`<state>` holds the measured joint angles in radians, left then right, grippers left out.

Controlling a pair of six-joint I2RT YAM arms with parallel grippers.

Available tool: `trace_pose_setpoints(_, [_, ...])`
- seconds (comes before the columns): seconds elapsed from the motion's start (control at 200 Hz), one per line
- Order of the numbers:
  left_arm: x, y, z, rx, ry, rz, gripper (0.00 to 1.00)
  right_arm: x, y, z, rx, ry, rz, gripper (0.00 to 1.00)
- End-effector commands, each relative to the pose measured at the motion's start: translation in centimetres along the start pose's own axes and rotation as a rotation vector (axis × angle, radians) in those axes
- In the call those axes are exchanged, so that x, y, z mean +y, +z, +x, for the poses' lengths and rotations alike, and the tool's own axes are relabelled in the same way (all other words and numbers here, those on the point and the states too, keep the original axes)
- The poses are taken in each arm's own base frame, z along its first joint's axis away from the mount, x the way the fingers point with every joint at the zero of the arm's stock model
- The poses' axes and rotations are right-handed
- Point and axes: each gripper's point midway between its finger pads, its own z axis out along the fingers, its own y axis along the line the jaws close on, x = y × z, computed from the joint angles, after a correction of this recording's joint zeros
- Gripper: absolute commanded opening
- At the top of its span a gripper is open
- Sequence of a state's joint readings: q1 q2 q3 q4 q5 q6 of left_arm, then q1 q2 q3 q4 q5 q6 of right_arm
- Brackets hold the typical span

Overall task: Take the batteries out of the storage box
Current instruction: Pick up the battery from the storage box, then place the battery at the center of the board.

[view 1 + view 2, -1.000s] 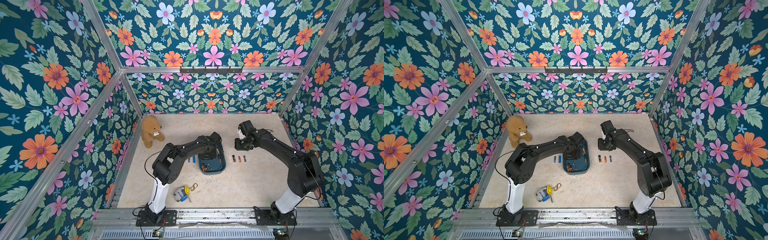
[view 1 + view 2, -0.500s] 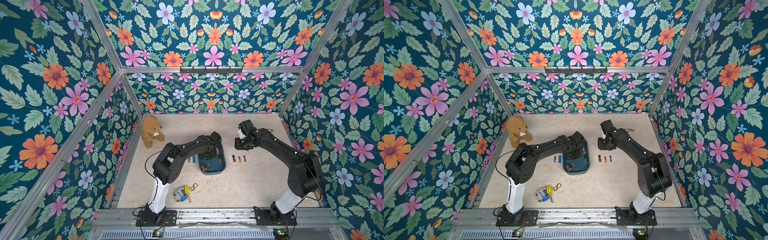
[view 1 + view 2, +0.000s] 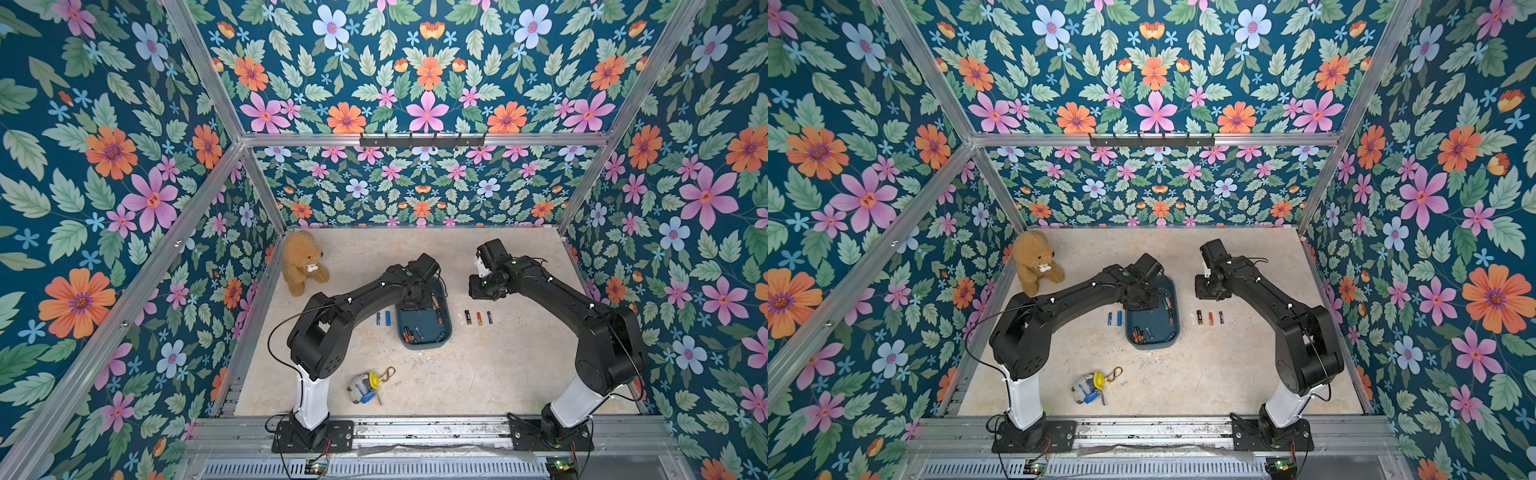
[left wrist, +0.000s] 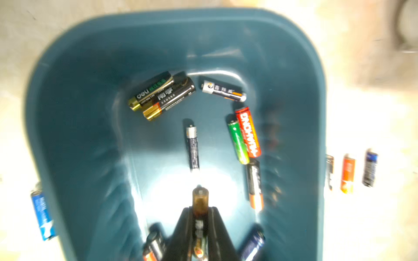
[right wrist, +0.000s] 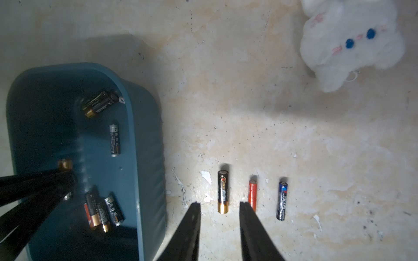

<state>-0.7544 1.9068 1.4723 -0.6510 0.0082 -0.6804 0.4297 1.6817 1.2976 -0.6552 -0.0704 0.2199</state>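
Your left claw [image 4: 200, 210] pinches a gold-tipped battery [image 4: 200, 196] in the blue box [image 4: 67, 113]; a black battery [image 4: 151, 90] there reads "deli". Your right claw [image 5: 219, 204] hangs open.

Brown teddy bear [image 3: 302, 266] sits upright at the far-left corner of the scuffed beige tabletop [image 3: 478, 374], seen in both top views. Near the front edge lies a small toy keychain [image 3: 366, 387] (grey-white body, blue & yellow bits, gold clasp), well apart from the bear. Right wrist view shows a white plush [image 5: 350, 43] w/ blue eyes on the tabletop; floral wallpaper [image 3: 415, 83] encloses everything, w/ a black hook rail [image 3: 422, 140] on the back bar.
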Motion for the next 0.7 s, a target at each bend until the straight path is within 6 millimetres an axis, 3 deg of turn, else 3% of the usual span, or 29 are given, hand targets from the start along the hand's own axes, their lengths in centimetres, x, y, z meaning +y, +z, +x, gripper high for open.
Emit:
trace_pose_setpoints(0.0, [1.0, -1.1, -0.5, -0.016, -0.011, -0.004, 0.17, 0.5, -0.2, -0.2, -0.003, 0.006, -0.001, 0.35])
trace_pose_setpoints(0.11, [2.6, -2.4, -0.8, -0.038, -0.03, -0.01, 0.17, 0.9, 0.0, -0.2, 0.0, 0.0, -0.001, 0.35])
trace_pose_setpoints(0.375, [8.6, -4.7, -0.9, -0.07, -0.105, -0.053, 0.17, 1.3, 0.1, -0.1, 0.003, -0.005, 0.0, 0.35])
trace_pose_setpoints(0.535, [11.8, -4.8, 0.2, -0.06, -0.133, -0.089, 0.18, 1.2, 0.3, 0.1, 0.008, -0.005, 0.006, 0.35])
trace_pose_setpoints(0.695, [13.9, -3.7, 1.4, -0.037, -0.146, -0.114, 0.18, 1.0, 0.4, 0.3, 0.011, -0.002, 0.012, 0.35])
